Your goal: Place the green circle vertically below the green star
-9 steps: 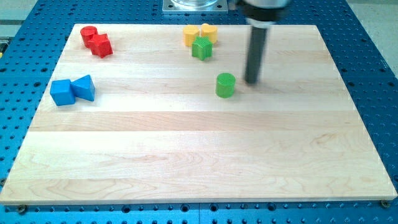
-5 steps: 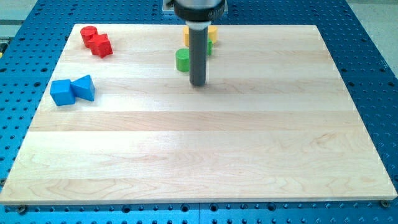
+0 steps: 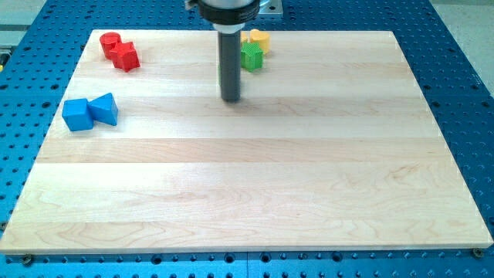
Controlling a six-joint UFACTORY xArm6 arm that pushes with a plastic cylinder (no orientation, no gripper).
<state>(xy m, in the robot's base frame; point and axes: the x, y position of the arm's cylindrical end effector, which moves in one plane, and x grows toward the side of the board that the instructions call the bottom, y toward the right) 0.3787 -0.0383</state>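
The green star (image 3: 251, 58) lies near the top middle of the wooden board (image 3: 247, 193), just below a yellow block (image 3: 259, 38). My dark rod stands upright just left of the star, and my tip (image 3: 231, 100) rests on the board below and to the left of it. Only a thin sliver of the green circle shows at the rod's left edge in this view; the rod covers the spot left of the star where it last showed.
A red cylinder (image 3: 110, 42) and a second red block (image 3: 126, 56) touch at the top left. A blue cube (image 3: 76, 114) and a blue triangular block (image 3: 104, 109) touch at the left edge. A second yellow block is mostly hidden behind the rod.
My rod swept left from the right of the green circle, pushing it up and left towards the star. The rod then shifted further left, and the circle is now almost out of sight behind it.
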